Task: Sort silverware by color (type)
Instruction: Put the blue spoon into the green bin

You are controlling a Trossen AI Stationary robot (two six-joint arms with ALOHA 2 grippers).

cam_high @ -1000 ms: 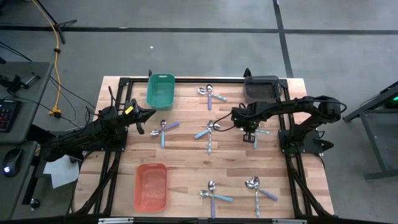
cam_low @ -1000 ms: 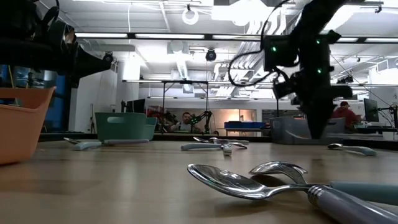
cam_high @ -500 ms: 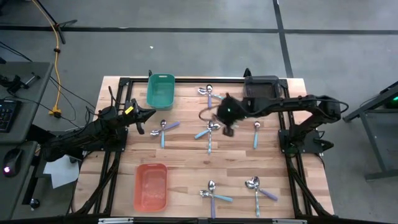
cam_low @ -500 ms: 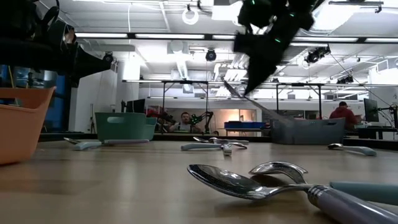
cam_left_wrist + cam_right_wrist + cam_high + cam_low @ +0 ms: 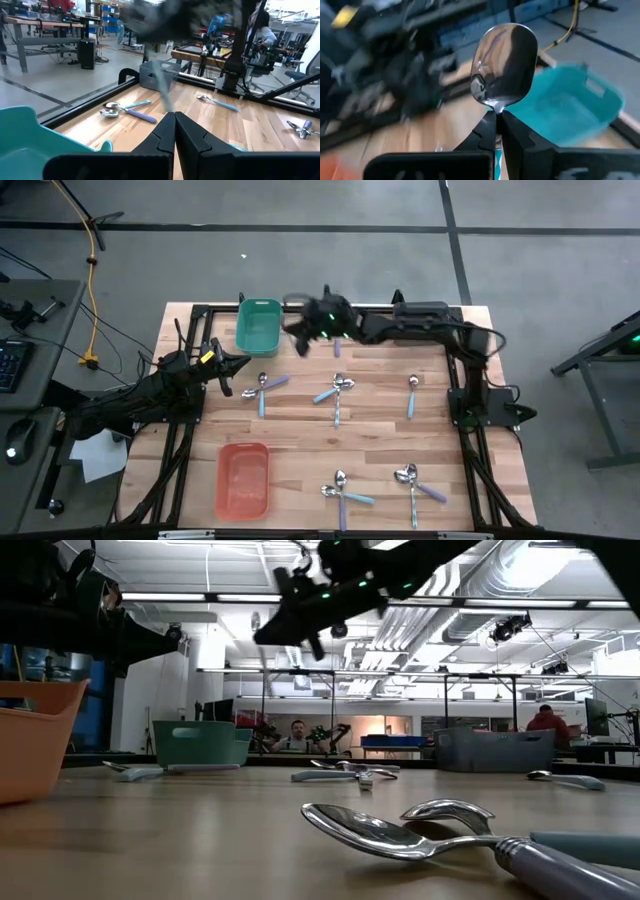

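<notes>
While my left hand [image 5: 243, 364] rests pinched together by the teal bin [image 5: 258, 326], my right hand [image 5: 496, 116] hangs just beside that bin, clamped on a spoon [image 5: 505, 64].

One spoon [image 5: 505, 62] is held aloft, bowl up (shiny metal); the other spoons [image 5: 338, 392] are scattered across the tabletop.

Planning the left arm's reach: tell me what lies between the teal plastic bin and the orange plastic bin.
High view: wooden table between teal plastic bin and orange plastic bin; crossed spoons lie on that stretch.
</notes>
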